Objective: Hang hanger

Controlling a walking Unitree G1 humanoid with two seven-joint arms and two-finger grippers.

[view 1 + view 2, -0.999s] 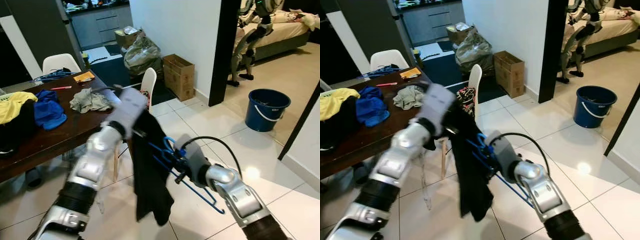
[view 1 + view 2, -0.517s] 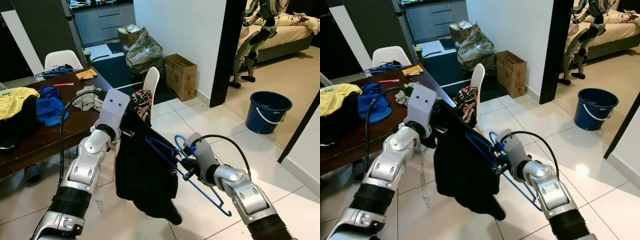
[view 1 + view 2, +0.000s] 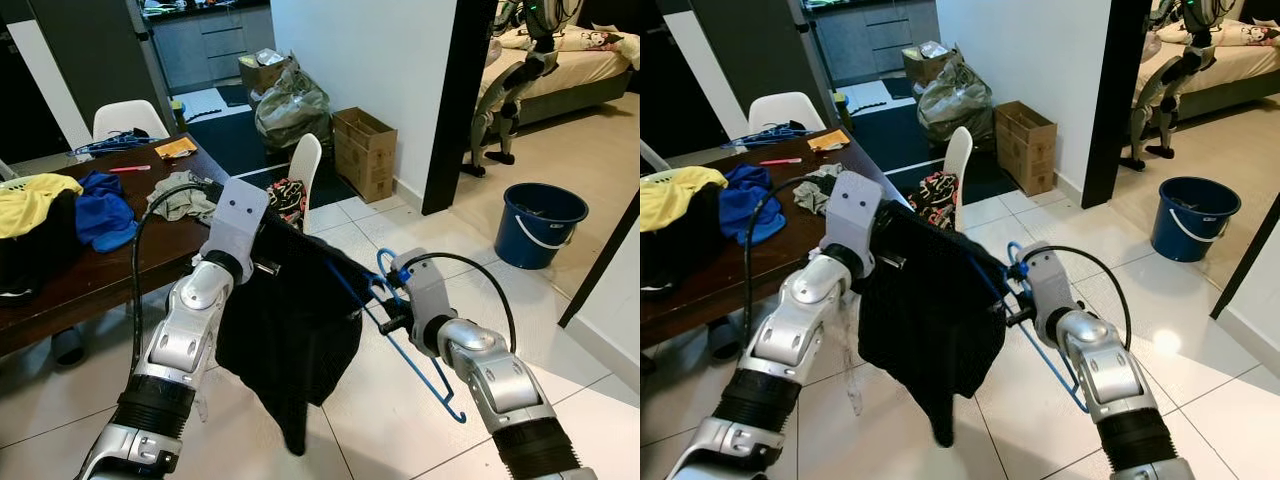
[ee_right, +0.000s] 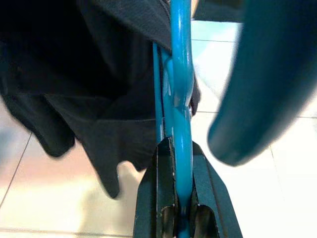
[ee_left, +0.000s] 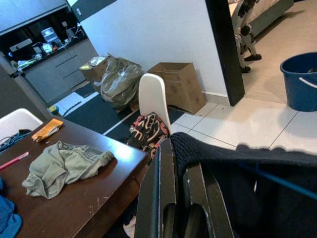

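Currently, the right gripper [image 3: 383, 322] is clamped on the blue hanger [image 3: 415, 360], held in mid-air above the floor. The left gripper [image 5: 173, 198] appears closed on the black garment [image 3: 285, 335], partly threaded onto it. No rail is visible; hanging remains.

One held blue hanger [image 3: 425, 365], one held black garment [image 3: 285, 330], two chairs [image 3: 303, 165].

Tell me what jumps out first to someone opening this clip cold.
A limp black cloth garment hangs in mid-air between the two silver arms, above the white tiled floor. The left claw pinches its upper edge, while the right claw is clamped on a thin blue plastic hanger partly threaded into it. Left of them stands a dark wooden table strewn with clothes.
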